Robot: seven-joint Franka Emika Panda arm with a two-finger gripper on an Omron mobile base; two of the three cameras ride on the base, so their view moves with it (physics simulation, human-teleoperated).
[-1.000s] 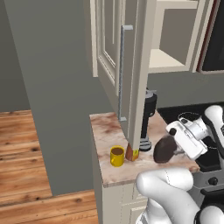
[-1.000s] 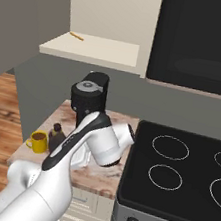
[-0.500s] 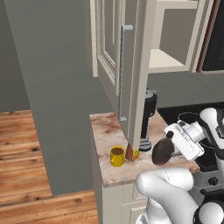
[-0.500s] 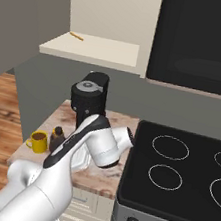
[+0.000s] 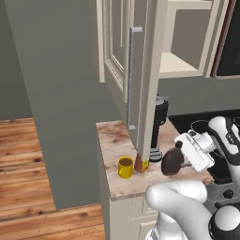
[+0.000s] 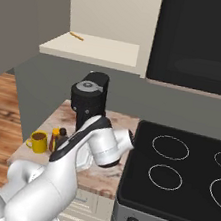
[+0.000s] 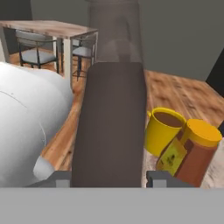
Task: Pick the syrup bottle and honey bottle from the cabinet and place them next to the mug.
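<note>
Two bottles, one mug: my gripper (image 5: 183,158) is clamped on the dark brown flask-shaped syrup bottle (image 5: 172,161), which hangs just above the marbled counter (image 5: 112,140). Beyond the fingertips, down on the counter, stand one small amber honey bottle with a yellow cap (image 7: 195,152) and one bright yellow mug with a dark inside (image 7: 163,130), side by side. Above my hand, one cream panelled cabinet (image 5: 140,70) hangs open.

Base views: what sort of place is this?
A rendered home kitchen, most likely. A stove with ring burners stands beside a marbled counter, the open cabinet hangs above it, and the mug and honey bottle sit on the counter. Wood flooring runs alongside.
</note>
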